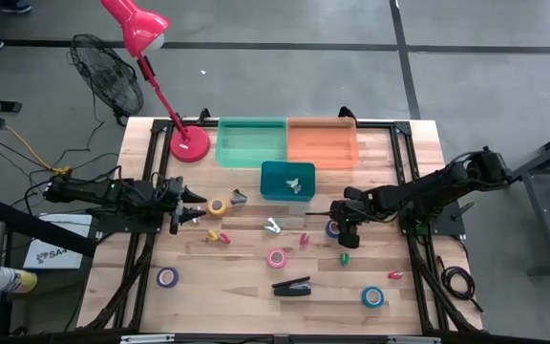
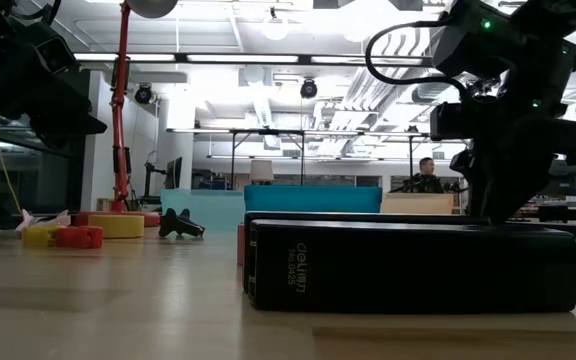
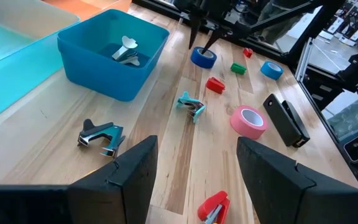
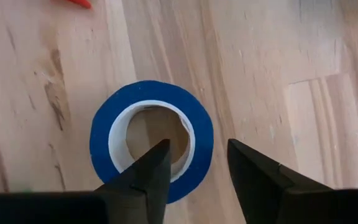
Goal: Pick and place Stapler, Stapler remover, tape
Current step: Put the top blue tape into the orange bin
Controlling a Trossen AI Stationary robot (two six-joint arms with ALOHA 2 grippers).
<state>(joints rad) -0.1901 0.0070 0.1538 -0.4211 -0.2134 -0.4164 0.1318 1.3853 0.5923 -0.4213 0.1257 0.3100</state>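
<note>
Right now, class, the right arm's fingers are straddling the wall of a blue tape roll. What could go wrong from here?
1. The right gripper has one finger inside the blue tape roll and one outside. The grip bites only one edge, so the roll may tilt or slip when lifted.
2. A green piece and a red piece lie close to the roll; a skidding roll could knock them.
</note>
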